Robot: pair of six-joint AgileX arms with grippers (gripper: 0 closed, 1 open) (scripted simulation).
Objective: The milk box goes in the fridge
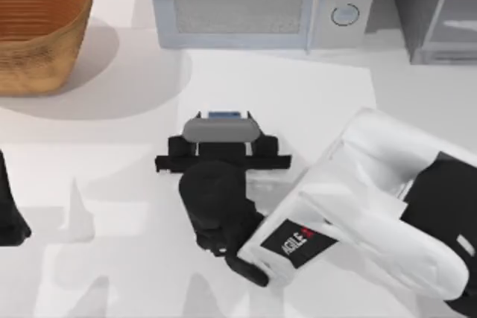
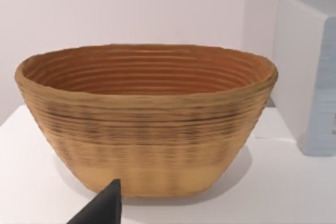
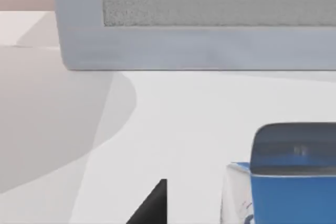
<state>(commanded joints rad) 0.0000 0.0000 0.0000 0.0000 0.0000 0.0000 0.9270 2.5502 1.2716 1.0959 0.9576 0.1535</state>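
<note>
**Right arm over the milk box at mid-table**

The right arm reached in from the near right corner of the table (image 1: 417,94), its white forearm slanting toward the centre and its black wrist bent down over the work surface. A label on the forearm read "AGILE", with the rest cut off by a red patch. The right gripper (image 1: 222,118) hung above the milk box (image 1: 223,115), which stood on the table's middle, nearer than the microwave (image 1: 261,1) and well apart from it. From above, a sliver of the carton's blue top peeked out past the gripper's grey body, with a dark finger at each side of it. Whether those fingers pressed the carton or stood just clear of it could not be told. In the right wrist view the carton (image 3: 289,198) appeared as a blue face with a dark cap, the microwave's pale front beyond it. No lettering on the carton could be read.

The fridge (image 1: 440,13) stood at the far right corner, just beside the microwave, its light-framed door shut.

The left arm sat parked at the table's left edge, its gripper (image 2: 102,208) facing a woven basket (image 1: 37,27) at the far left.
</note>
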